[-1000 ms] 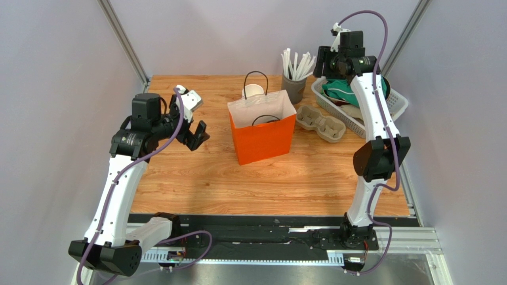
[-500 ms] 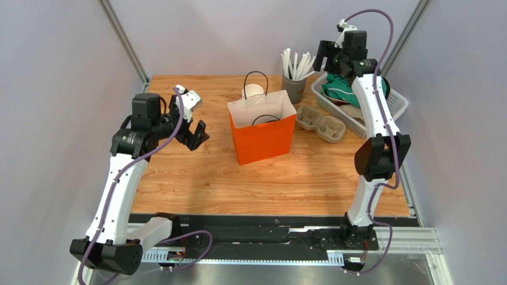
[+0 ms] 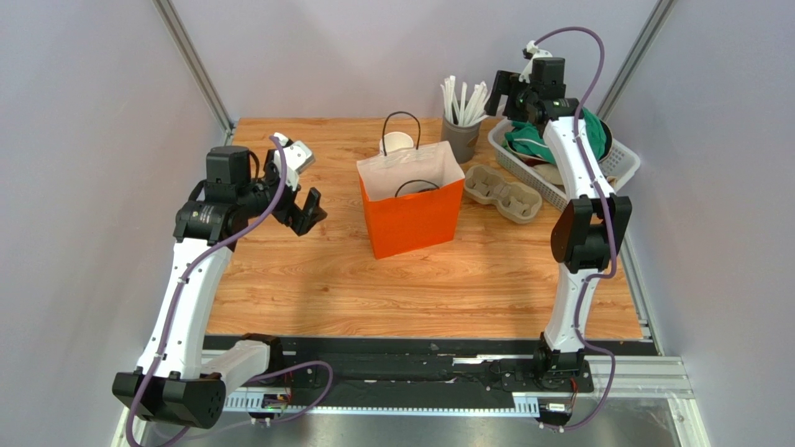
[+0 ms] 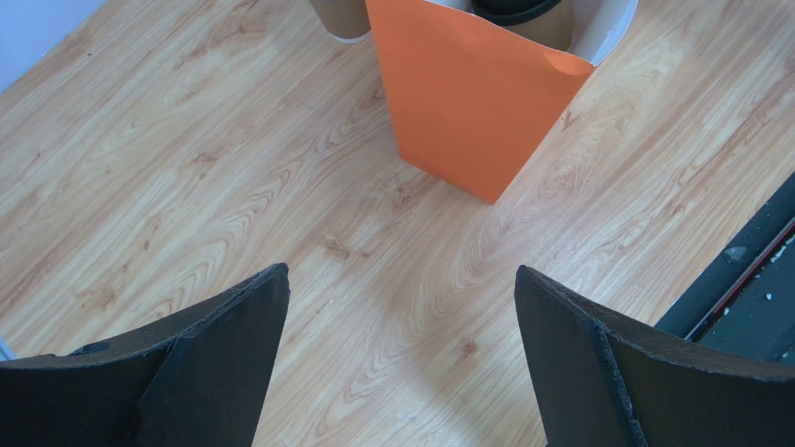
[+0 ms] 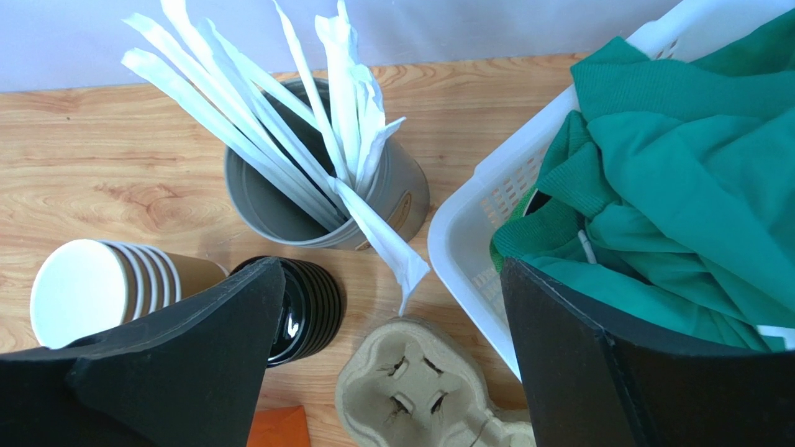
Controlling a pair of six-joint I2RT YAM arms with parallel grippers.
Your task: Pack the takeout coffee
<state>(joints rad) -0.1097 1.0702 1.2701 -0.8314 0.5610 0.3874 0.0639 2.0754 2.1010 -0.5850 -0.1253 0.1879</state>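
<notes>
The orange paper bag (image 3: 411,212) stands open at mid-table. In the left wrist view (image 4: 467,93) a tan cup with a black lid, the takeout coffee (image 4: 527,14), sits inside its white interior at the frame's top edge. In the top view only a dark arc shows in the bag's mouth. My left gripper (image 3: 306,184) is open and empty, hovering over bare wood left of the bag (image 4: 401,279). My right gripper (image 3: 502,93) is open and empty, high over the back right corner (image 5: 392,270).
A stack of lidless paper cups (image 5: 93,289) and a stack of black lids (image 5: 308,307) stand behind the bag. A grey holder of wrapped straws (image 5: 327,200), a cardboard cup carrier (image 5: 411,391) and a white basket (image 5: 467,242) of green cloth fill the back right.
The right wrist has come down and swung slightly back and left above the straw holder. The left arm, bag and other things have not moved.
</notes>
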